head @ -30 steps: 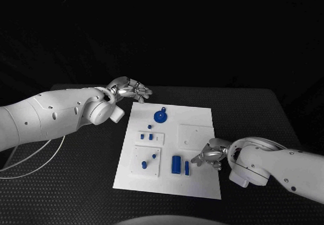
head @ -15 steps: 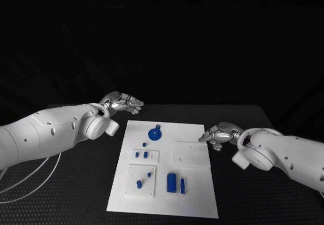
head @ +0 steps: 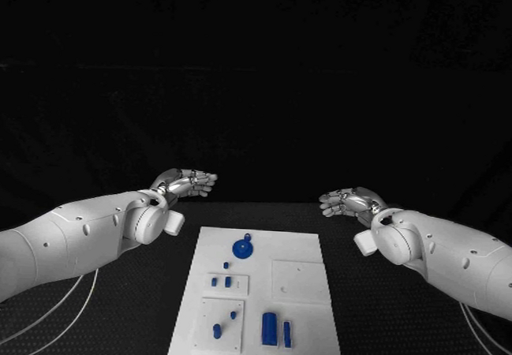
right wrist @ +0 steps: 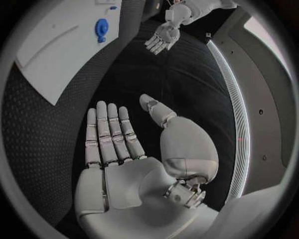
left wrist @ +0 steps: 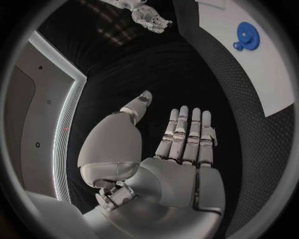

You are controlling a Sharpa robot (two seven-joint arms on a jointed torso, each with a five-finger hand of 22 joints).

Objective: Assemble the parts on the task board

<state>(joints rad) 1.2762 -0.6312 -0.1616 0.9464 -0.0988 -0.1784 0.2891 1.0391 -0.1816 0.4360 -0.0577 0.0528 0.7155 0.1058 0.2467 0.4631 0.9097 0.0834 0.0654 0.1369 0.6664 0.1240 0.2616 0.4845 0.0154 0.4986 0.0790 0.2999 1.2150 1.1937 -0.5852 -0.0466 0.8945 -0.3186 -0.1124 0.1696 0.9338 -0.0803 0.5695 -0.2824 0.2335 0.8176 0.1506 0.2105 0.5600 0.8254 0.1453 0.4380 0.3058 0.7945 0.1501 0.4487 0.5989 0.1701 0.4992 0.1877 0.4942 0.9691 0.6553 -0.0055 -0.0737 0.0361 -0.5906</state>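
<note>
The white task board [head: 289, 247] lies in the middle of the black table. On it are a round blue part [head: 243, 248] at the far end, two small pegs [head: 221, 282], two more pegs [head: 225, 324] and two long bars [head: 277, 328] nearer me. My left hand [head: 188, 182] hovers beyond the board's far left corner, and my right hand [head: 348, 202] beyond its far right corner. Both hold nothing. The left hand [left wrist: 181, 149] has its fingers straight, with the board [left wrist: 261, 74] and round part [left wrist: 246, 35] off to one side. The right hand [right wrist: 115, 144] is stretched flat too.
A black mat [head: 399, 310] covers the table on both sides of the board. A pale cable [head: 57, 311] hangs below my left arm. Each wrist view shows the other hand: the right hand [left wrist: 151, 17] and the left hand [right wrist: 163, 36].
The head camera has tilted up. My right hand has left the spot beside the long bars and moved past the board's far right corner. The left hand stays near the far left corner.
</note>
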